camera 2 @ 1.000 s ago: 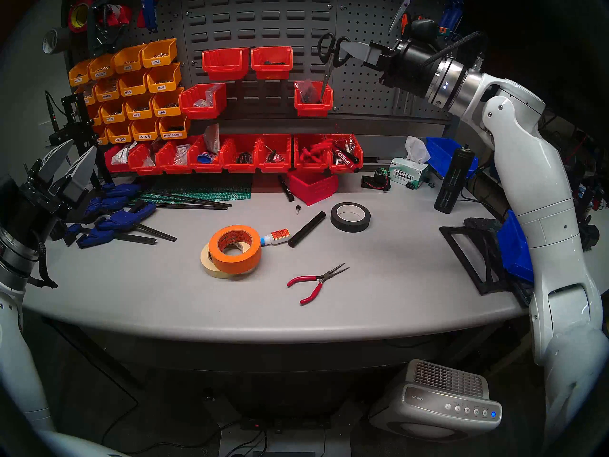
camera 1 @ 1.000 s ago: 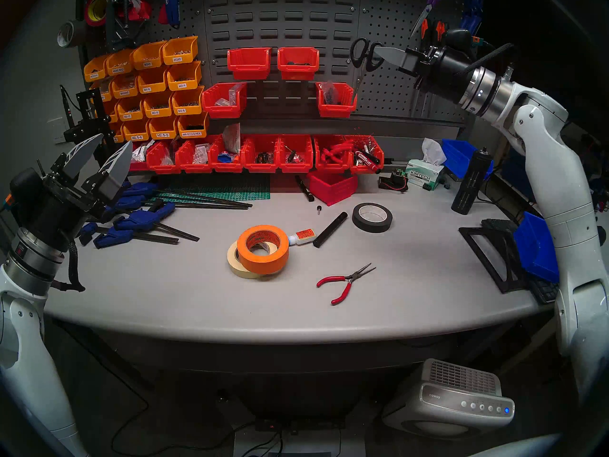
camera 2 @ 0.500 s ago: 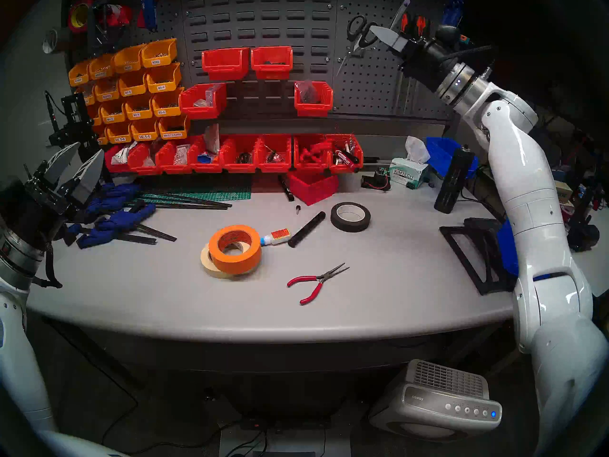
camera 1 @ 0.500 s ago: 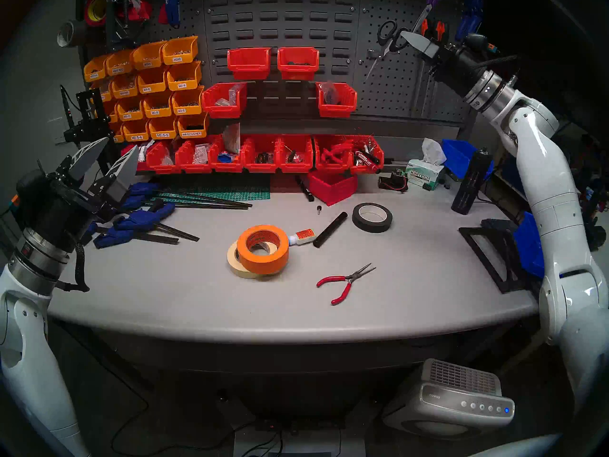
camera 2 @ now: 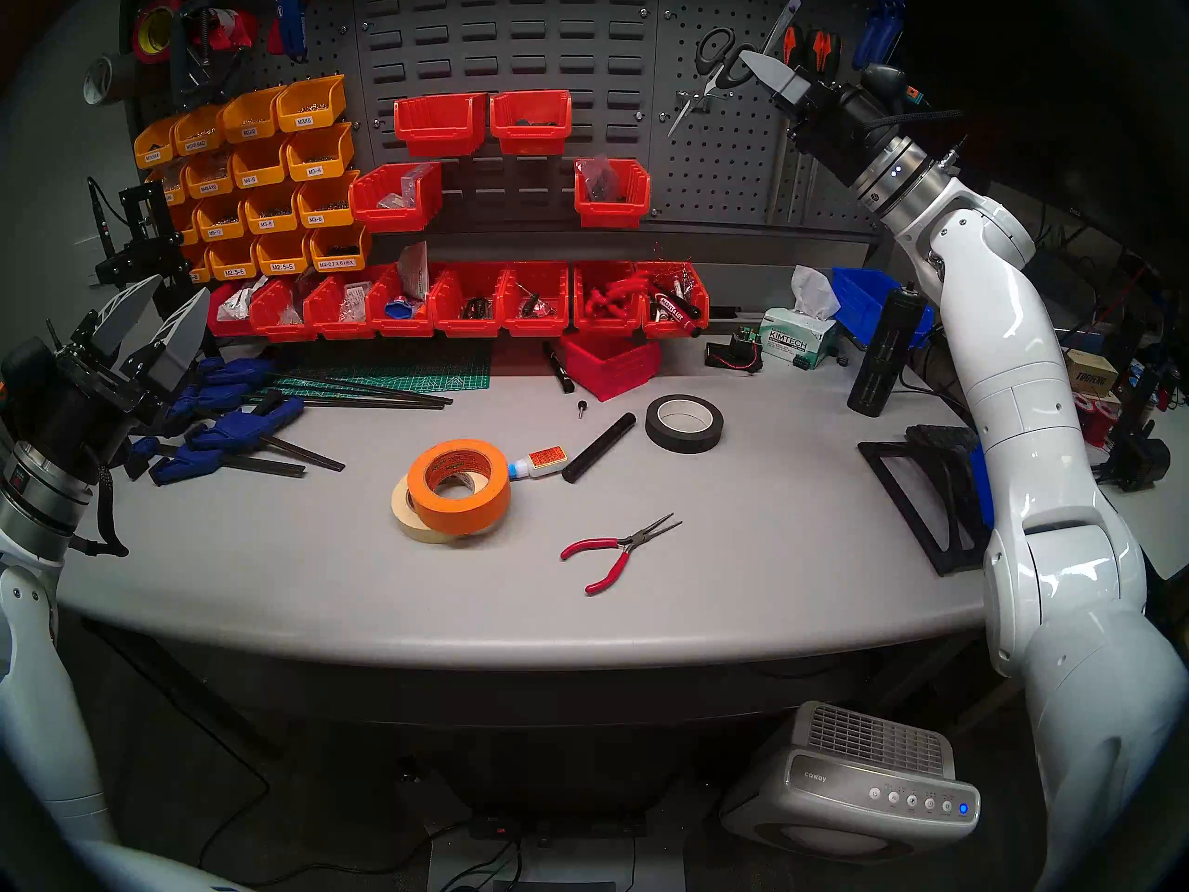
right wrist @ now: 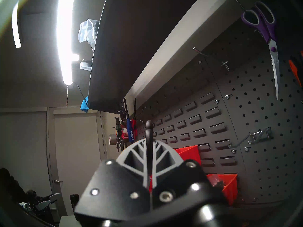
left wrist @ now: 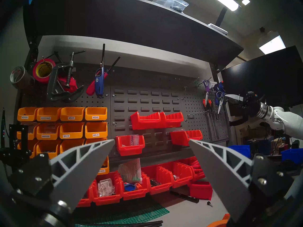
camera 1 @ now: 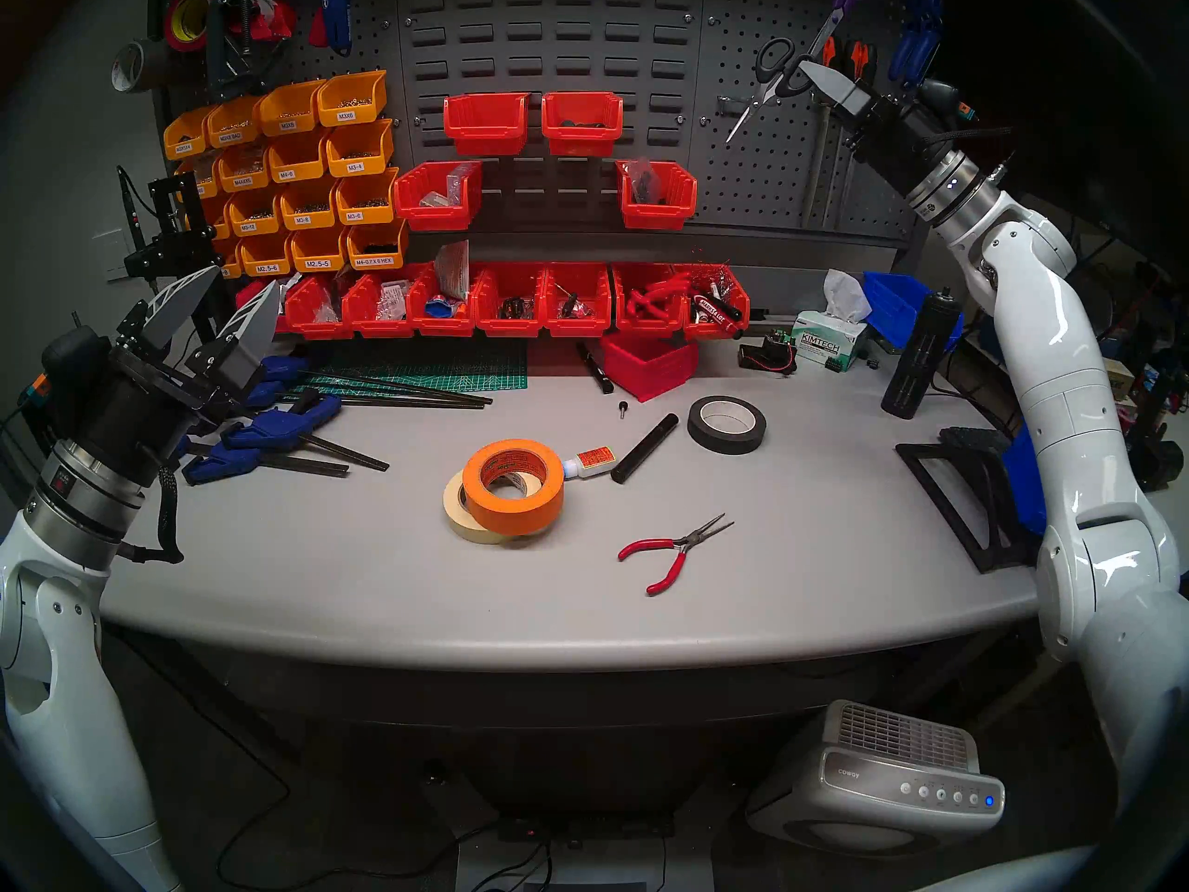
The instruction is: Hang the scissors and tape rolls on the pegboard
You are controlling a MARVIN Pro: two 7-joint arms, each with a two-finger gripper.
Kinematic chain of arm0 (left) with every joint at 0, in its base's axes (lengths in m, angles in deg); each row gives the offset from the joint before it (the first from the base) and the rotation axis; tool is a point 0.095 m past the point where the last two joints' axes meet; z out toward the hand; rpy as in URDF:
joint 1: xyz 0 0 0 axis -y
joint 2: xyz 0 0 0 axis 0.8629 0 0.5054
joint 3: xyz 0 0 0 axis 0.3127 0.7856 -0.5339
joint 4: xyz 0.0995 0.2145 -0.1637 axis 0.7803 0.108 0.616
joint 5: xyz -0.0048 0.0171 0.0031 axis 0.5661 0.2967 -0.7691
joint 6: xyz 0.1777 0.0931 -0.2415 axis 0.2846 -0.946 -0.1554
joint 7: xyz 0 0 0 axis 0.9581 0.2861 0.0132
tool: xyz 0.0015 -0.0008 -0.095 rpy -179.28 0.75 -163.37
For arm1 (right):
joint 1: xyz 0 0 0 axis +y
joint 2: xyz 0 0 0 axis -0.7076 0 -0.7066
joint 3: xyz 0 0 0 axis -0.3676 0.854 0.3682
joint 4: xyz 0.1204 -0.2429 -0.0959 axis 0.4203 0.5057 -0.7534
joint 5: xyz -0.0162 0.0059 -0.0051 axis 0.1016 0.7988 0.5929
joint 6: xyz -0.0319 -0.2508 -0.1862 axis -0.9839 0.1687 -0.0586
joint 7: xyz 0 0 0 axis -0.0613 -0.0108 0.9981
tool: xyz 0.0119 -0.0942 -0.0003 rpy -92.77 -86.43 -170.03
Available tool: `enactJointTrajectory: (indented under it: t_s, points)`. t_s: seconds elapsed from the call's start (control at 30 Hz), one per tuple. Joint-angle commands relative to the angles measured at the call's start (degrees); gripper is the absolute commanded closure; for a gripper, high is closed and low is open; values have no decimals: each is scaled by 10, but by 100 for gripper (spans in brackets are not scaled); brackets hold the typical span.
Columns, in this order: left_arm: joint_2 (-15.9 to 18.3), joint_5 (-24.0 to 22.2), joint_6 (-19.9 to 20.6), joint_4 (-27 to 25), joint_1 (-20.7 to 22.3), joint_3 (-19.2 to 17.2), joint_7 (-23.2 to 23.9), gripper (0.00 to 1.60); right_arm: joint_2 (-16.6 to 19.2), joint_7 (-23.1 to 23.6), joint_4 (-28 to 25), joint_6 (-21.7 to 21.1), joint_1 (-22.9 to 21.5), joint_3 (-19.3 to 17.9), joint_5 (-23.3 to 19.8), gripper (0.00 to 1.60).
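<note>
The scissors (camera 1: 769,67), black-handled with short silver blades pointing down-left, hang in the air close in front of the pegboard (camera 1: 759,170) at upper right. My right gripper (camera 1: 804,73) is shut on one handle loop; in the right wrist view the black handle (right wrist: 148,128) stands up between the closed fingers. The orange tape roll (camera 1: 513,485) leans on the cream roll (camera 1: 458,514) at mid-table. At the table's left, well above the surface, my left gripper (camera 1: 241,282) stands open and empty, its fingers wide apart in the left wrist view (left wrist: 151,140).
Purple scissors (right wrist: 267,25) hang on the pegboard above a bare double hook (right wrist: 255,136). On the table lie a black tape roll (camera 1: 727,424), red pliers (camera 1: 669,549), a glue bottle (camera 1: 589,462) and blue clamps (camera 1: 276,421). Red bins (camera 1: 656,195) line the back.
My right arm has carried the scissors up and to the right, from above the red bin to the right pegboard panel. The left gripper drifted slightly rightward, still open.
</note>
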Motion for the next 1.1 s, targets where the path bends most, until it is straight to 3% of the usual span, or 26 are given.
enactJointTrajectory:
  t_s: [0.0, 1.07]
  points:
    - [6, -3, -8, -3, 13, -3, 0, 0, -8, -3, 3, 1, -25, -6, -5, 160]
    - [21, 10, -12, 6, 26, 12, -17, 0, -84, 20, 174, 16, -126, 34, 17, 160]
